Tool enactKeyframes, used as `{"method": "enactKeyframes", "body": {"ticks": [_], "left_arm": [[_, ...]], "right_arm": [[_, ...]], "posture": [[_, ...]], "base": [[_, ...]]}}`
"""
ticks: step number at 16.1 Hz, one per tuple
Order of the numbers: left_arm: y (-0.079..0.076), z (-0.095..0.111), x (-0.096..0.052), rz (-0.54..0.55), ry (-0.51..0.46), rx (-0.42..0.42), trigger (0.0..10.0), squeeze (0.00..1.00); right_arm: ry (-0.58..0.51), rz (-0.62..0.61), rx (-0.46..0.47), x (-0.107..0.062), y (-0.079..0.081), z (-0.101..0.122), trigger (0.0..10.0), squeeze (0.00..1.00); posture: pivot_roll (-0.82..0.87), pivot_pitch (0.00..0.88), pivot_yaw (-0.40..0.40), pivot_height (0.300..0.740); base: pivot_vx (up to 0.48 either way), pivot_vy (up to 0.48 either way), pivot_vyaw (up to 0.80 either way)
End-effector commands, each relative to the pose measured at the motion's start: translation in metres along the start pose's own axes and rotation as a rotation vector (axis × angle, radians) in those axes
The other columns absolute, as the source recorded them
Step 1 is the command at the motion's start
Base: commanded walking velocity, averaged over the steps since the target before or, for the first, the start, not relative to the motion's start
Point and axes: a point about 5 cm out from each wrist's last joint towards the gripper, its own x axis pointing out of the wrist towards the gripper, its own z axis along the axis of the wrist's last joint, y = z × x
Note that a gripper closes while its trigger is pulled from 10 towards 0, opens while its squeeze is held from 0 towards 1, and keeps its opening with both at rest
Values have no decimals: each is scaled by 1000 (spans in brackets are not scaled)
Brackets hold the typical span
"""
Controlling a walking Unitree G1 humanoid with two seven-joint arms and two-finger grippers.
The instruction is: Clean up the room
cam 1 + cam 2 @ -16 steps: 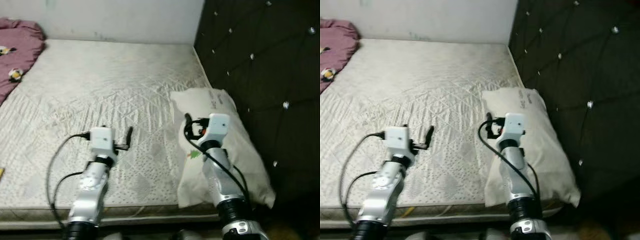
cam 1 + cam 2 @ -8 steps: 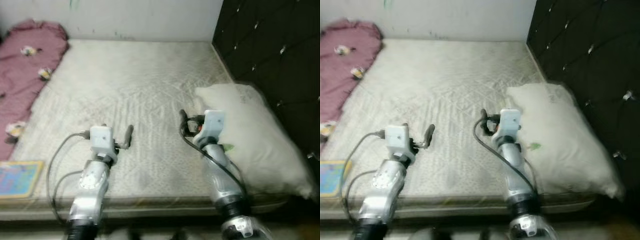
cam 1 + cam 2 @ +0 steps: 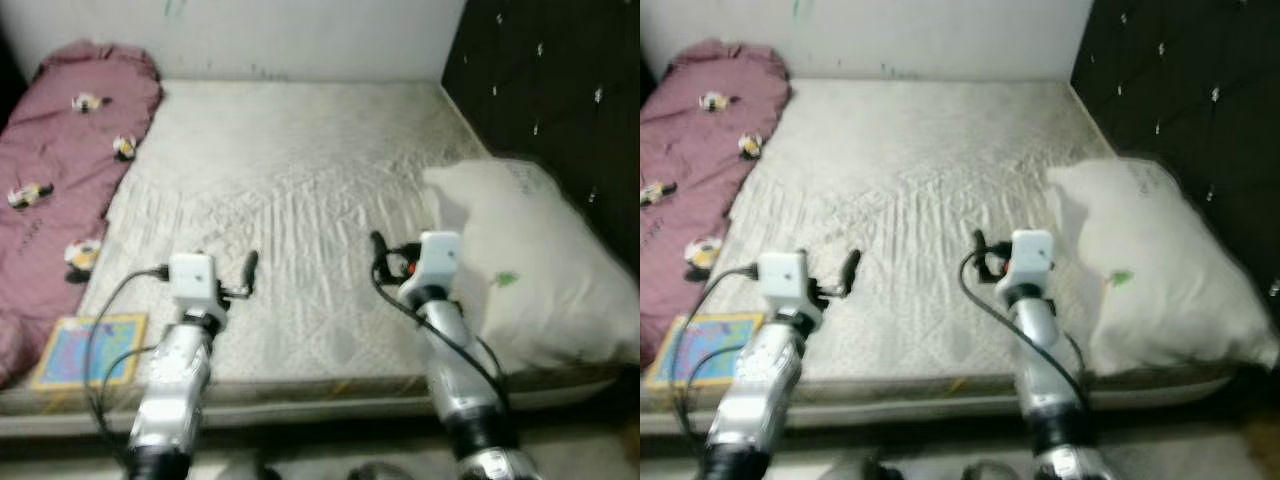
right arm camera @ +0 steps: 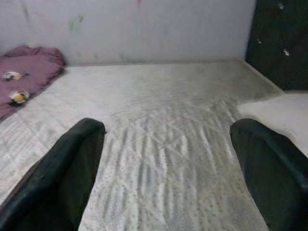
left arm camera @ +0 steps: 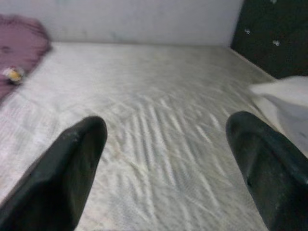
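A bare white quilted mattress lies before me. A white pillow rests at its right end against the dark headboard. A maroon blanket with small flower prints is bunched along the left side. A colourful flat book lies at the mattress's front left corner. My left gripper hovers over the front of the mattress, open and holding nothing. My right gripper is also open and bare, just left of the pillow.
A black tufted headboard rises on the right. A pale wall runs behind the bed. The mattress's front edge is just below my arms.
The camera has swung left: the pillow slid right in the picture, and the maroon blanket and the book came into view. Both arms keep the same pose, fingers still apart.
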Motion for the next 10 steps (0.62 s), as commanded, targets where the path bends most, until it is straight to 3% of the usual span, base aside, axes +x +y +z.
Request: {"method": "enactKeyframes", "body": {"ticks": [1,10], "left_arm": [[1,1,0,3,5,22,10000,0],[2,3,1,47,5,7,10000,0]], "right_arm": [[6,-6,3,1,0,1,10000,0],[16,9,4,3,5,3,10000,0]], "posture": [[-13,13,-11,740],[-12,33,-24,740]], "base": [[0,472,0],[0,477,0]]}}
